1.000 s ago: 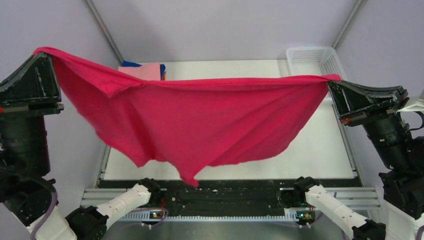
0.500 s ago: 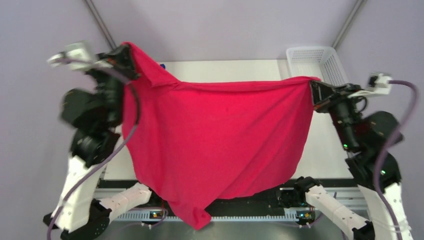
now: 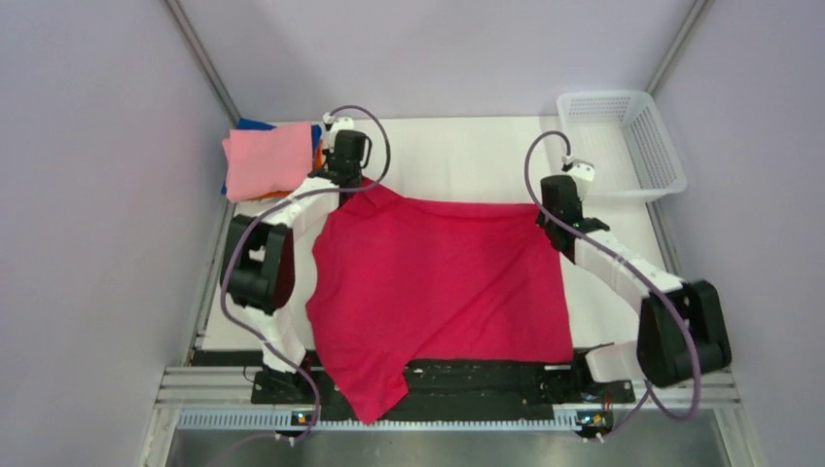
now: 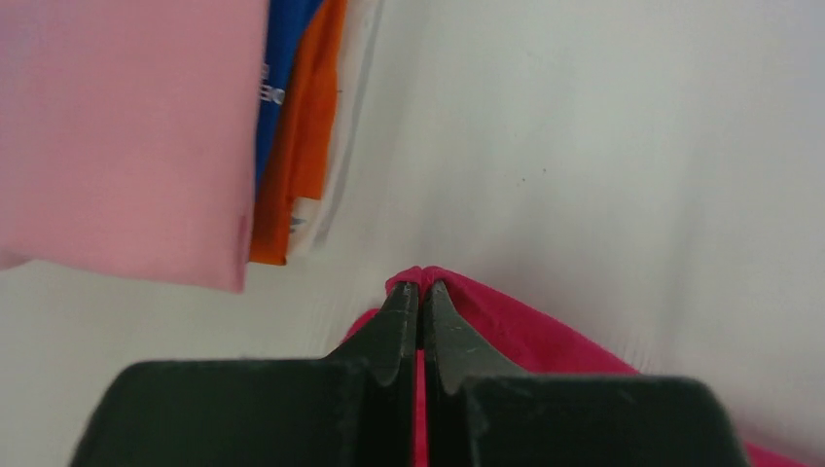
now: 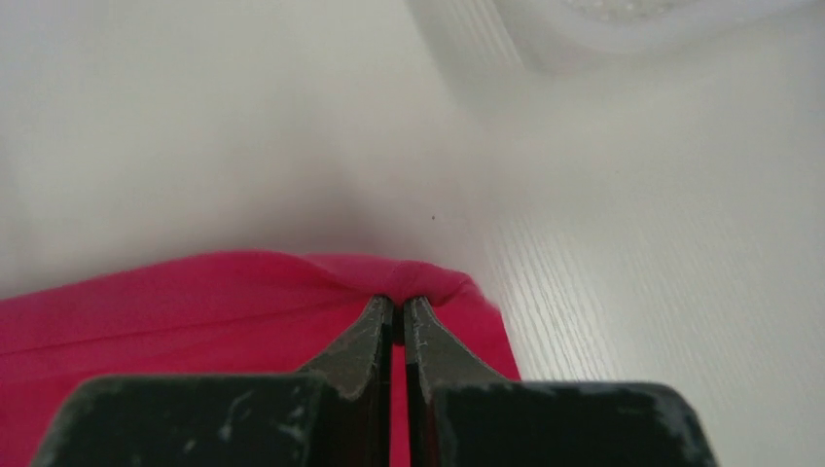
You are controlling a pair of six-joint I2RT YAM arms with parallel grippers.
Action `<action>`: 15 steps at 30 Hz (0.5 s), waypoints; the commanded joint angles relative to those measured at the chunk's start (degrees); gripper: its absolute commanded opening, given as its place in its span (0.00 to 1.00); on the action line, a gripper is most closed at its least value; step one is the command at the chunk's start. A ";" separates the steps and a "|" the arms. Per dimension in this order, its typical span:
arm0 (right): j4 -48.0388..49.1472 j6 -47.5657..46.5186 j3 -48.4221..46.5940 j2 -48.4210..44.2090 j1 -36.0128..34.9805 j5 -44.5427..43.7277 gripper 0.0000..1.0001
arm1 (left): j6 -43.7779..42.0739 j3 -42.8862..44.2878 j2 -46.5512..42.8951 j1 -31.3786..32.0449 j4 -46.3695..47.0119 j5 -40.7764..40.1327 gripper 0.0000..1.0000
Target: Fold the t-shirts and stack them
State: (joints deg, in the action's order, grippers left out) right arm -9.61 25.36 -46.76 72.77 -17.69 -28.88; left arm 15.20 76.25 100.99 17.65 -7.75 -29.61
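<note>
Left pincer [image 4: 421,289] and right pincer [image 5: 399,302] are each pressed together on a small peak of the crimson shirt [image 3: 438,282], one at either far corner of the cloth. In both wrist views the fingertips meet with only a fold of red fabric between them, held well above the desk [image 3: 467,156].

From those two pinched corners the shirt runs back toward the arm bases. It lies spread open and mostly flat, and its far edge is drawn into a nearly straight line from left to right between the pincers. Its long axis runs far to near, leaning a little to the left. The near end spills past the desk's front edge, and a tongue of cloth hangs over the rail there. So the whole garment lies on the near side of both pincers, and I judge that any fold will have to carry the held edge toward the bases, over the cloth.

Just left of the left pincer sits the stack of folded shirts [image 3: 268,161]: pink [image 4: 126,136] on top, with blue [image 4: 292,58], orange [image 4: 302,146] and white [image 4: 340,126] edges showing beneath. The left arm is plainly the nearer one to it. The red corner lies close beside the stack but apart from it. A white mesh basket [image 3: 623,146] stands at the far right corner, beyond the right pincer and clear of the shirt.
</note>
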 commanded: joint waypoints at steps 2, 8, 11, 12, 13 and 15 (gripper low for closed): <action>14.00 0.84 -3.27 11.22 4.20 6.80 0.00 | 1.63 8.01 7.74 -0.06 4.04 1.46 0.00; 16.37 -0.55 -8.10 20.01 5.92 9.00 0.00 | 2.82 13.36 13.97 -1.10 1.75 2.53 0.00; 16.25 -0.44 -10.09 22.44 6.42 9.46 0.00 | 3.03 14.57 15.18 -1.80 1.68 3.21 0.00; 16.20 -0.37 -10.61 23.05 6.64 9.50 0.00 | 3.00 15.14 15.65 -2.01 1.52 3.48 0.00; 16.08 -0.37 -11.11 23.53 6.84 9.54 0.00 | 3.07 15.79 16.16 -2.17 1.18 3.89 0.00; 15.67 -0.05 -12.10 24.73 7.30 9.54 0.00 | 3.27 17.89 17.57 -2.58 0.13 4.57 0.00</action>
State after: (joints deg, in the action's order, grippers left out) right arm 3.51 25.52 -55.07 95.88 -11.55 -19.97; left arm 17.34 89.60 116.38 16.16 -8.19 -26.24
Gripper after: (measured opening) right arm 0.015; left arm 0.021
